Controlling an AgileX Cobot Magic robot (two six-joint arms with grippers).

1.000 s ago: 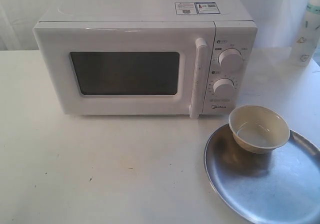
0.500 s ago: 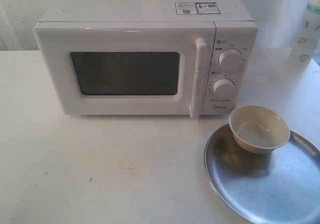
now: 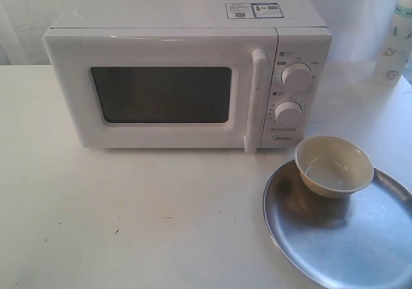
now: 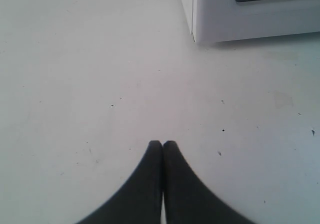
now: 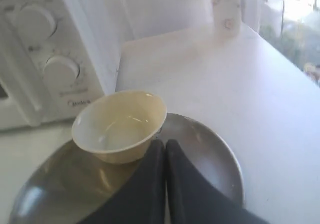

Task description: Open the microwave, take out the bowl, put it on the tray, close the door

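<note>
Table [image 3: 129, 224] white, speckled; pale curtain [image 3: 26, 18] behind. Just ahead of right gripper [image 5: 166, 143], jaws pressed together, bowl [image 5: 120, 126] on tray [image 5: 210, 154]. Jaws of left gripper [image 4: 162, 144] also together, microwave [image 4: 250, 19] corner well beyond. Only exterior view shows whole door [image 3: 161, 89], shut.

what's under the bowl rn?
The tray: the bowl sits on it, near its edge on the microwave side. The patch directly beneath the bowl is covered.

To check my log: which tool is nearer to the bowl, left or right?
Right. The right tool is over the tray, close beside the bowl. The left tool is over the table near the microwave's corner, with no bowl in its view.
</note>
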